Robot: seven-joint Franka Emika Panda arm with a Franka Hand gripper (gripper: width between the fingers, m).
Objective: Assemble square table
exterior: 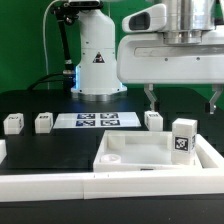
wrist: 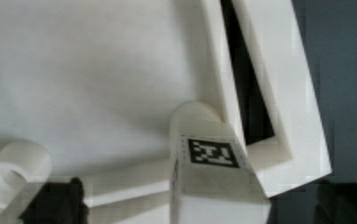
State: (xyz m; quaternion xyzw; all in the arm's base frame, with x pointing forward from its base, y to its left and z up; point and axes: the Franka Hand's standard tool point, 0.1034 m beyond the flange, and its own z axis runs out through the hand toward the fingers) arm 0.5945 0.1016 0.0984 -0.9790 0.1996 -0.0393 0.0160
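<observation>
The gripper (exterior: 181, 102) is being held wide apart (empty) over a leg (exterior: 182, 138). That leg is being borne upright by the square table slab (exterior: 125, 158).

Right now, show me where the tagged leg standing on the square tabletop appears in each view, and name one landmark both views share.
Exterior view: the leg stands upright on the tabletop, toward the exterior view's right, under the open gripper.
Wrist view: the leg shows close up, its tag facing the camera, beside the rim.
Shared landmark: the tabletop's raised rim.
</observation>
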